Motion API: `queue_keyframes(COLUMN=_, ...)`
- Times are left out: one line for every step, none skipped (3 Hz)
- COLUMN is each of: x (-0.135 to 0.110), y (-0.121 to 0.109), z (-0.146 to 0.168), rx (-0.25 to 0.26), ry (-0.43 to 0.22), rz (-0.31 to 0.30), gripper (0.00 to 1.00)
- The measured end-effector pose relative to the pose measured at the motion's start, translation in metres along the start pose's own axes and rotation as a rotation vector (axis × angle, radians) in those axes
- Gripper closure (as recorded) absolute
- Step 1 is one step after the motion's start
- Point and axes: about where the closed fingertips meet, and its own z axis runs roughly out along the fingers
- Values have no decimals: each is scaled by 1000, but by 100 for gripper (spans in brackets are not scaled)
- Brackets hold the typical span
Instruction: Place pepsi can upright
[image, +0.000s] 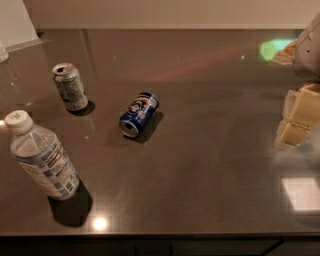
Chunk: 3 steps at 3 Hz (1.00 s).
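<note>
Pepsi can (139, 114) lying sideways; tool (299, 117) far right.

Cans: 2. One pepsi can (139, 114) lying on its side, one pale green can (70, 87) upright. Bottles: 1, a clear water bottle (41, 157). Surface (210, 150): 1, dark, carrying all three. Claw (299, 120): 1, at the right edge of view, well apart from the cans.

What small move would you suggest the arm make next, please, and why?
Probably bring the gripper leftward in the view toward the pepsi can. The can lies on its side near the middle of the dark counter, while the gripper hangs at the right edge of the view, well apart from it.
</note>
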Motion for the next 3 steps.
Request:
queue_keyframes(x=0, y=0, z=0, rx=0, ry=0, rz=0, gripper=0)
queue_keyframes(x=-17, y=-5, z=9, rx=-2, ry=-10, rz=-78, gripper=0)
queue_keyframes(x=-50, y=-16, z=33, rx=-10, ry=-38, rz=-223, gripper=0)
